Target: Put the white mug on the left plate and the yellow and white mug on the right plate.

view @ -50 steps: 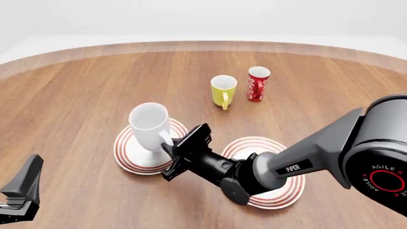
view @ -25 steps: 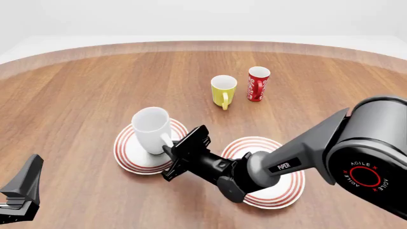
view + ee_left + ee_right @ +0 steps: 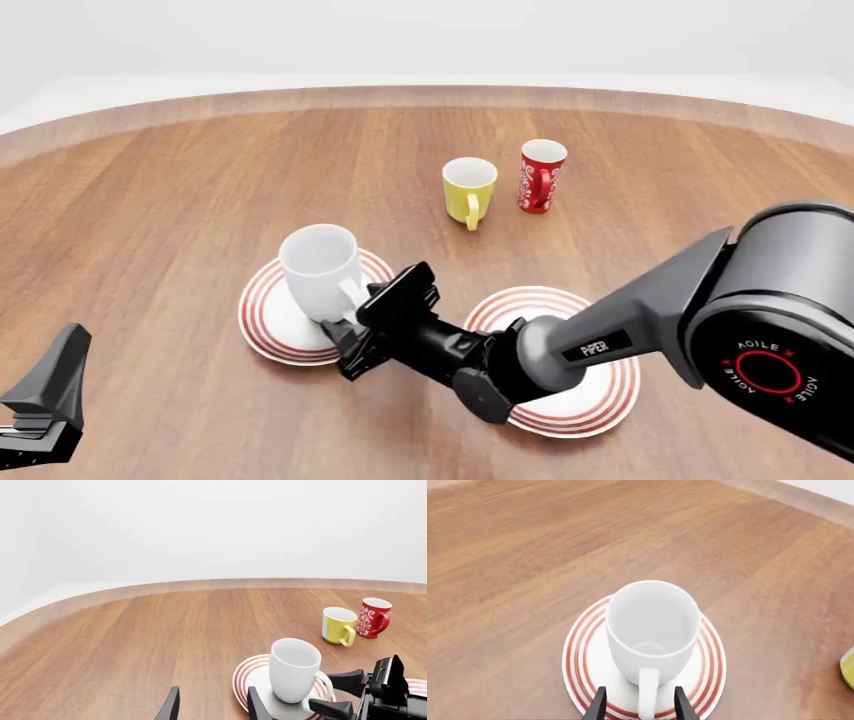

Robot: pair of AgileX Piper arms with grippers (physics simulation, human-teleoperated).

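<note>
While the white mug (image 3: 320, 271) stands on the left plate (image 3: 266, 322), your right gripper (image 3: 360, 322) is released astride its handle.
Next, the yellow and white mug (image 3: 467, 188) lies far ahead, nearer your right arm.

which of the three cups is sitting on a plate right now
The white mug, upright on the left plate. The yellow and white mug and red cup stand on bare table.

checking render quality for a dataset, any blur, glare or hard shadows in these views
Front view: sharp, flat even light, only faint soft shadows by the white mug and yellow mug. Left wrist view: sharp, blank pale backdrop, no glare. Right wrist view: crisp, soft shading inside the mug, fingers cut off at the frame edge.
</note>
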